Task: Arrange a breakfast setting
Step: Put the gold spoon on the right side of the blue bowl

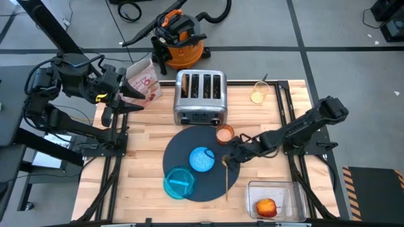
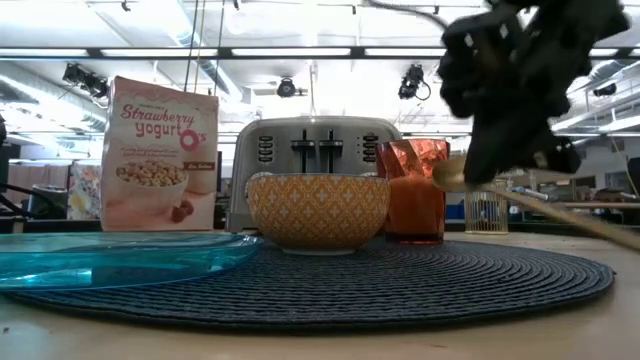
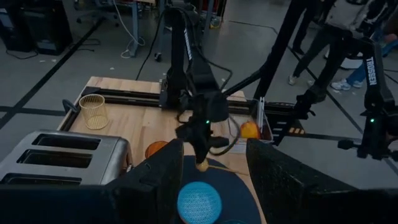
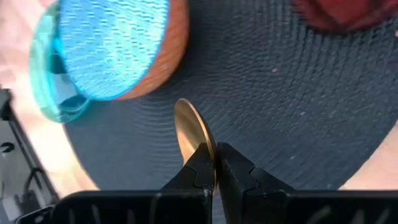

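Observation:
A round dark mat (image 1: pixel 211 142) lies mid-table. On it rest a small bowl (image 1: pixel 202 159), blue inside and orange-patterned outside, a blue plate (image 1: pixel 178 183) and a copper cup (image 1: pixel 225 133). My right gripper (image 1: pixel 228 157) hovers over the mat's right part, shut on a gold spoon (image 1: pixel 227 180). A red apple (image 1: pixel 266 207) sits in a clear container (image 1: pixel 287 189) at the near right. My left gripper (image 3: pixel 214 149) is open and raised at the far left, beside the cereal box (image 1: pixel 144 79). My right gripper pinches the spoon between its two fingertips at the neck just behind the spoon's bowl (image 4: pixel 210 155), which sticks out past them edge-on. The fingers slant down from the table's right side and lie across the spoon. Its handle (image 2: pixel 590 222) reaches toward the near edge, above the mat.
A steel four-slot toaster (image 1: pixel 201 98) stands just beyond the mat. A yellow wire cup (image 1: pixel 259 93) stands at the far right. Bare wood shows left of the mat and at the near edge. An orange shop vacuum (image 1: pixel 180 38) sits on the floor behind the table.

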Tool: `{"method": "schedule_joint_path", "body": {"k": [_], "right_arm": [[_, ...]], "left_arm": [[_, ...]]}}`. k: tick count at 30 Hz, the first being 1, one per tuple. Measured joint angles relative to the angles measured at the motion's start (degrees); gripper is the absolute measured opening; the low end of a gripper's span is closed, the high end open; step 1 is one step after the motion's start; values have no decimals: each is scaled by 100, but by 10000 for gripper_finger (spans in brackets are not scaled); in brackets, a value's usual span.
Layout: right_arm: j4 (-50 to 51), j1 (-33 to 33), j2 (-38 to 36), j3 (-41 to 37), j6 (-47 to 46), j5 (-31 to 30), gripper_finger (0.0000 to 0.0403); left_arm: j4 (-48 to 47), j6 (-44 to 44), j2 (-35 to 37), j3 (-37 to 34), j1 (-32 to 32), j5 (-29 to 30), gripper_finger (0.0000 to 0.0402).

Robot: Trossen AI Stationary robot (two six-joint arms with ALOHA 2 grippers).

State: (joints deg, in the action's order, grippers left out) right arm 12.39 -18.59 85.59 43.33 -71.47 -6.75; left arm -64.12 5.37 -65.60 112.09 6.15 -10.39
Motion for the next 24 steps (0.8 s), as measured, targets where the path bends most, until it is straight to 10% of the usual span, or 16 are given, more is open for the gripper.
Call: {"method": "schedule_joint_path", "body": {"k": [24], "right_arm": [[-48, 523, 262, 7, 566, 354, 14]], "left_arm": [[-92, -68, 0, 0, -2, 4, 183]]}}
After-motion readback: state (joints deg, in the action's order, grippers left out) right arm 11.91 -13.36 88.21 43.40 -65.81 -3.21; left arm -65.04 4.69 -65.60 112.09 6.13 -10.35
